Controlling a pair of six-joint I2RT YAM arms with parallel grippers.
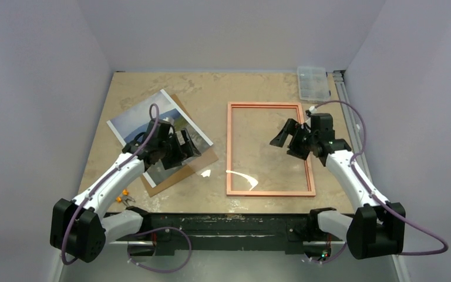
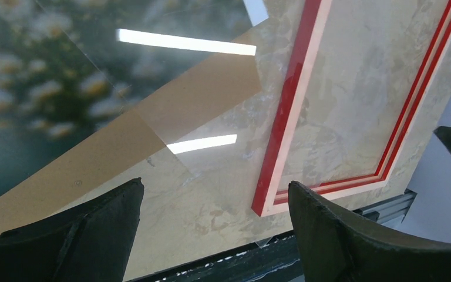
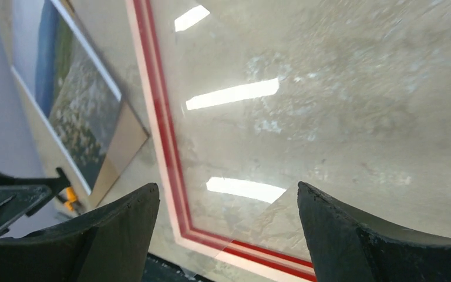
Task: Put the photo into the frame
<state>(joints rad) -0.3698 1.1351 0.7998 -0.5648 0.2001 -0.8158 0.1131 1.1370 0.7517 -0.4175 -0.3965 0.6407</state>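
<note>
top external: counts first – 1 photo [image 1: 138, 120], 1 frame [image 1: 229, 147], 1 brown board [image 1: 176, 176], 1 clear lidded box [image 1: 313, 82], 2 arms

photo sits at 9–10 o'clock of the table [image 1: 211, 88], picture side up and rotated so one corner points to 12; it lies on the brown board, which sticks out past it toward 3 and 6

frame lies flat just right of centre, about 3 o'clock, long sides running 12–6, apart from the photo and board; copper-pink face up from above, red showing along the edge in both wrist views, lamp glare on the pane inside it

left gripper [image 1: 185, 147] hangs over the photo/board overlap, jaws wide, nothing between them

right gripper [image 1: 288, 141] hangs over the frame's 3 o'clock half, jaws spread wide, nothing gripped

left wrist: a clear sheet [image 2: 199, 106] covers part of photo and board and reaches onto bare table, two light strips reflected in it

box at 1 o'clock in the back corner, next to an aluminium rail [image 1: 342, 88]

small orange bits [image 1: 123, 195] at 8 o'clock by the left arm, too small to identify

surface: beige marbled top, black bar [image 1: 229, 226] along the 6 o'clock edge by the arm bases; pale lilac-grey walls on three sides
</note>
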